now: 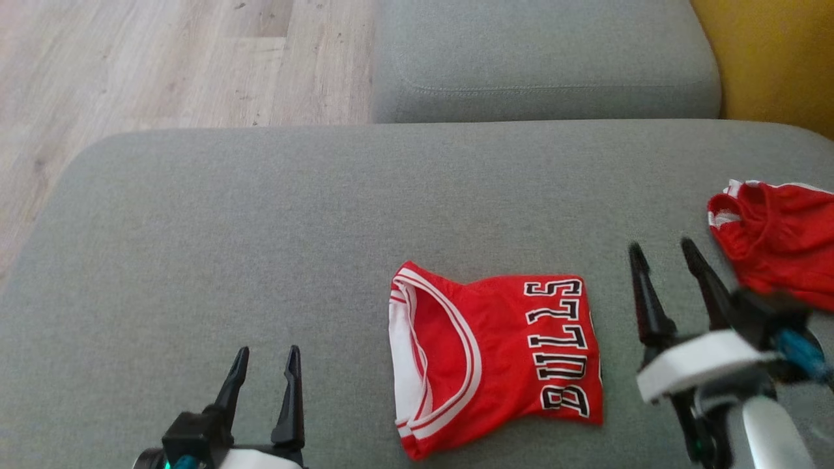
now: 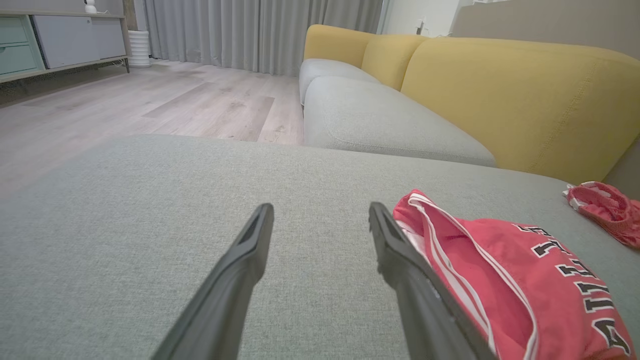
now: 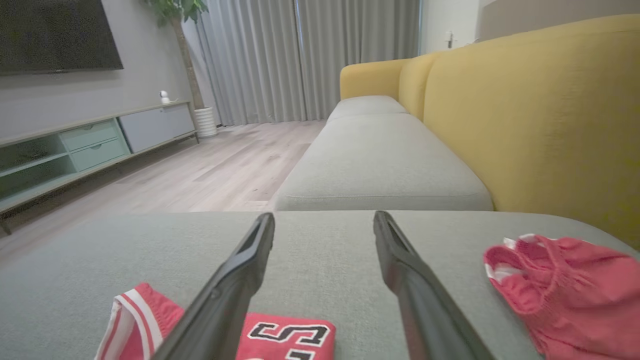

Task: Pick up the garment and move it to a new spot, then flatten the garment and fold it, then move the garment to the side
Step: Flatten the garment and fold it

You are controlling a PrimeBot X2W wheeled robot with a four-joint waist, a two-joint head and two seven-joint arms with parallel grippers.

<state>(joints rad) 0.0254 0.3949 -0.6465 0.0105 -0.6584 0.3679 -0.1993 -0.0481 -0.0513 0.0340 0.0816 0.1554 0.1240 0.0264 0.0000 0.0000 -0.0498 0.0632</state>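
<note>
Already folded, the jersey (image 1: 495, 358) lies by the near edge of the cushion (image 1: 195, 260) between two wide-open, empty pincers, closer to the right pincer (image 1: 661, 246) than the left pincer (image 1: 268, 350).

Grey sofa (image 2: 150, 225), apparently wooden floor (image 2: 150, 100)

Jersey (image 3: 295, 350) and crumpled red cloth (image 3: 565, 290) run off the edges.

The head camera looks steeply down at the grey fabric seat cushion (image 1: 195, 228). Both wrist cameras skim low over it, sharing the folded red jersey (image 1: 508, 352).
</note>
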